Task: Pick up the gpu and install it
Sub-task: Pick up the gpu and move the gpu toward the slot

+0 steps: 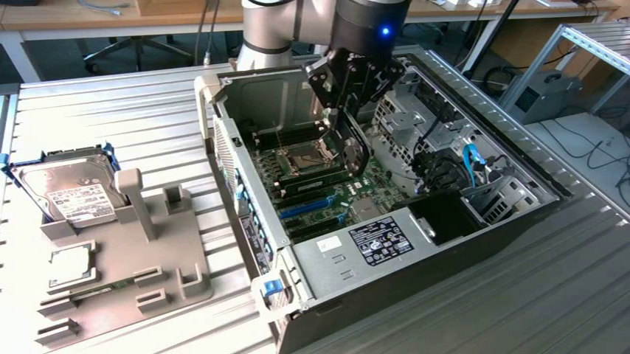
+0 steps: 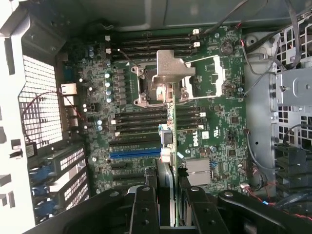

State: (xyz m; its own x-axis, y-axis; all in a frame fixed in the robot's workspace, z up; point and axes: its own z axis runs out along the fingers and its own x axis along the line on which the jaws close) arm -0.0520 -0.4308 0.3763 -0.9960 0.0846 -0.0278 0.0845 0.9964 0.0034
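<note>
My gripper (image 1: 347,118) hangs inside the open computer case (image 1: 232,147) and is shut on the gpu (image 1: 355,155), a thin black card held upright on its edge. The card hangs above the green motherboard (image 1: 340,192), over the area between the processor socket (image 1: 300,156) and the blue slots (image 1: 305,207). In the wrist view the gpu (image 2: 170,126) appears edge-on between the black fingers (image 2: 145,204), with its silver bracket (image 2: 173,73) at the far end over the socket. The blue slot (image 2: 134,154) lies close beside the card's line.
A grey fixture tray (image 1: 128,251) stands at the exterior view's left with a silver hard drive (image 1: 74,193) in it. Inside the case are a power supply (image 1: 379,240), drive cages (image 1: 443,125) and loose cables (image 1: 473,166). The case walls hem in the gripper.
</note>
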